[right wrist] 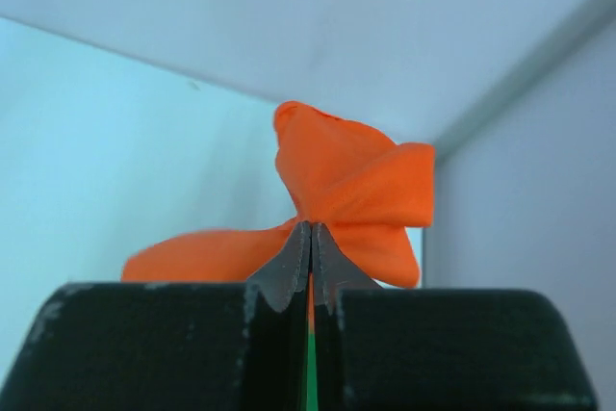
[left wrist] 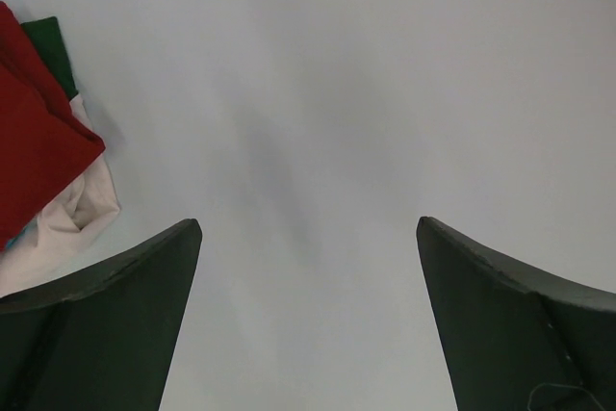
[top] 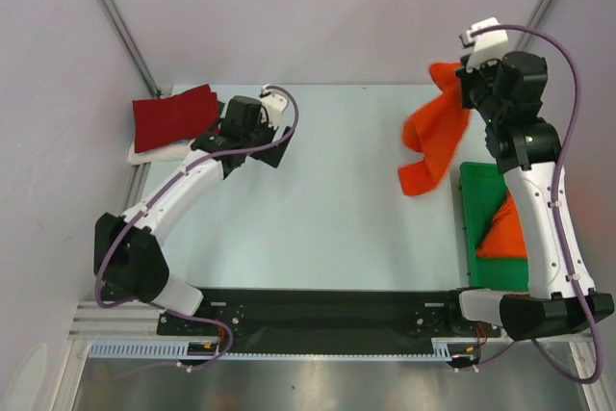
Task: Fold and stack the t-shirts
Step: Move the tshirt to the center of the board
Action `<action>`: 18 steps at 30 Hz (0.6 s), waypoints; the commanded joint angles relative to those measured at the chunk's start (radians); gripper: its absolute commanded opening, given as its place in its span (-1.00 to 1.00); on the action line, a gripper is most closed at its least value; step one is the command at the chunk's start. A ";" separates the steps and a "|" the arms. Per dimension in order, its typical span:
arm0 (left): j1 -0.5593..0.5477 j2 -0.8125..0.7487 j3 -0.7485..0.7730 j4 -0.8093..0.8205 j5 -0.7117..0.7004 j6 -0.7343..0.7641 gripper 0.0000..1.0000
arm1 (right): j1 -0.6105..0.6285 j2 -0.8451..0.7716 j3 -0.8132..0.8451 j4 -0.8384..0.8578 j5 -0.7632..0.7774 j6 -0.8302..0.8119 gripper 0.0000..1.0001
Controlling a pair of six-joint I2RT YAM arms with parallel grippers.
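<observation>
My right gripper (top: 466,72) is shut on a bright orange t-shirt (top: 435,132) and holds it up, so it hangs bunched over the table's right side; in the right wrist view the cloth (right wrist: 351,190) is pinched between the closed jaws (right wrist: 311,230). A second orange t-shirt (top: 504,231) lies in the green bin (top: 478,201). A folded dark red t-shirt (top: 174,116) lies on a folded white one (top: 154,151) at the far left, also in the left wrist view (left wrist: 34,137). My left gripper (top: 252,151) is open and empty just right of that stack.
The green bin stands at the table's right edge under my right arm. Grey walls and metal frame posts (top: 115,21) close in the back and sides. A dark green cloth edge (left wrist: 50,50) shows under the red shirt.
</observation>
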 commanded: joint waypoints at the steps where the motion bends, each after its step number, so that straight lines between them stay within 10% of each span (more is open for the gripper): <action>1: 0.007 -0.093 -0.077 0.058 -0.047 0.014 1.00 | 0.097 0.067 0.117 0.067 -0.014 -0.056 -1.00; 8: 0.012 -0.174 -0.125 0.061 -0.067 0.020 1.00 | 0.163 0.129 0.194 0.096 -0.057 0.011 -1.00; 18: 0.036 -0.187 -0.166 0.074 -0.062 0.014 1.00 | 0.053 0.077 -0.125 0.191 -0.053 0.034 -1.00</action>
